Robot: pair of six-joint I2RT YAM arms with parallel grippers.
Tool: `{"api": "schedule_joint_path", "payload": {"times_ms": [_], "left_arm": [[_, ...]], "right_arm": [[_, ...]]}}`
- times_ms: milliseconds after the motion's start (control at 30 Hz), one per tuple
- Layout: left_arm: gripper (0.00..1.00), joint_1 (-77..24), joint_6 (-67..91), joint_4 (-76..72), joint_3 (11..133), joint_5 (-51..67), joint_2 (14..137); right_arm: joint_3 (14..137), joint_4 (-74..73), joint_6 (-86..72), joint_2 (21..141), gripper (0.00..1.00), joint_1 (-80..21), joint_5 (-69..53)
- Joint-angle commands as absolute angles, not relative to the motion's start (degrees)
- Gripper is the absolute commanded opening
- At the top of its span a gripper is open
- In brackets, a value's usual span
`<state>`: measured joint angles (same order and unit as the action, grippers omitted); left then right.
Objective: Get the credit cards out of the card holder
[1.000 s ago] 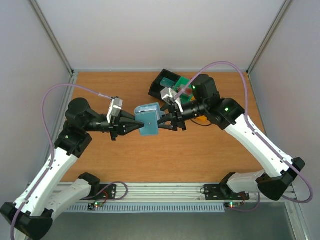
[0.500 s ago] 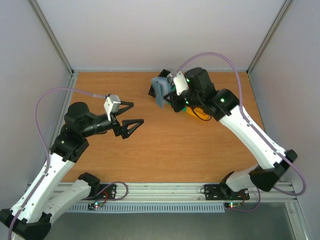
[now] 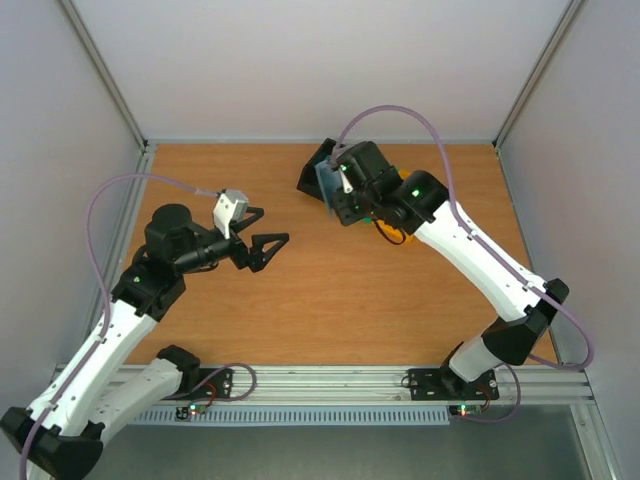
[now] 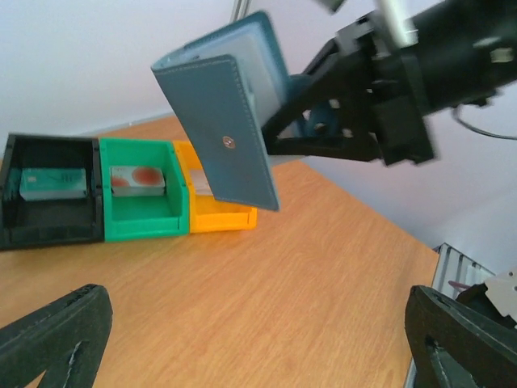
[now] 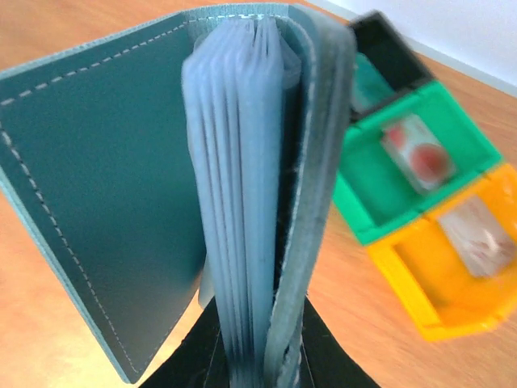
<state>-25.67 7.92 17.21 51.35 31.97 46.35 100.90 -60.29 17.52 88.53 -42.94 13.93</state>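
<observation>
Right gripper (image 3: 336,196) clamps the one card holder (image 4: 222,129) near three far bins (image 4: 141,227), one card (image 4: 52,183) apiece; left gripper (image 3: 267,228) gapes wide, empty.

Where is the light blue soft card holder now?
Top view, far middle of the table: the card holder is held aloft in the right gripper, beside the black, green and orange plastic bins.

We get bright, even light, faint shadows. Behind the sharp card holder (image 5: 97,202), the green bin (image 5: 359,212) blurs.
</observation>
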Motion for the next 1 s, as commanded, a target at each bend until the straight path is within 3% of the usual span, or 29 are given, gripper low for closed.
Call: {"api": "schedule_joint_path", "payload": {"times_ms": [0, 333, 467, 500, 600, 967], "left_arm": [[0.99, -26.3, 14.6, 9.9, 49.7, 30.2, 47.9], [0.99, -26.3, 15.8, 9.6, 50.3, 24.2, 47.6], [0.97, -26.3, 14.4, 11.6, 49.9, 20.5, 47.3], [0.92, -26.3, 13.2, 12.7, 49.9, 19.1, 47.3], [0.59, -26.3, 10.9, 15.4, 49.5, 17.9, 46.0], [0.01, -26.0, 12.6, 10.7, 47.2, 34.2, 40.9]], "right_arm": [[105.9, -58.4, 16.7, 89.8, 0.01, -49.9, 12.3], [111.4, -59.1, 19.0, 95.1, 0.01, -59.1, 19.7], [110.0, -57.1, 21.8, 93.4, 0.01, -59.9, 12.8], [108.8, -55.9, 22.5, 92.2, 0.01, -59.9, 11.4], [104.4, -52.4, 24.0, 87.6, 0.01, -58.7, 4.4], [91.4, -45.8, 27.5, 76.3, 0.03, -49.5, -32.3]]}}
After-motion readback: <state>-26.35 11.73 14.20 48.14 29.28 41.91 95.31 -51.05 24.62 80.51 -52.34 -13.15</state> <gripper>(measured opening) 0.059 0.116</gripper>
